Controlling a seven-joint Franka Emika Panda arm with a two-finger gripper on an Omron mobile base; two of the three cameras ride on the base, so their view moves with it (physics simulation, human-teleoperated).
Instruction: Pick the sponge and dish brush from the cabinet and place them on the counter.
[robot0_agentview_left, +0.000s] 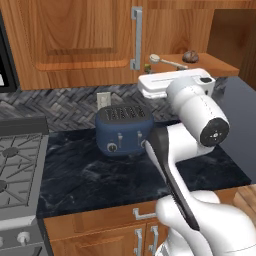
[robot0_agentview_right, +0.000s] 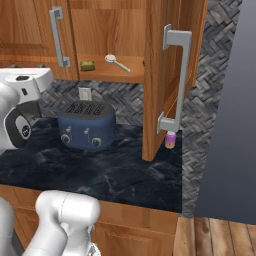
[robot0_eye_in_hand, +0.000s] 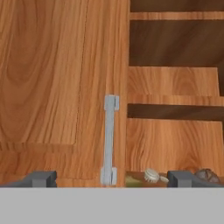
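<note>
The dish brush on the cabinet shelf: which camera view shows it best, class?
The right base view: the dish brush lies whole on the open shelf. The left base view shows it too; the hand view catches just its head.

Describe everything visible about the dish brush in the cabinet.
The dish brush is a slim pale cream stick handle ending in a small round white head. It lies flat on the bottom shelf of the open cabinet, head toward the closed left door, handle angled toward the open side. In the right base view the sponge sits apart to its left; the left base view shows a dark brown lump to its right. Nothing grips it.
</note>
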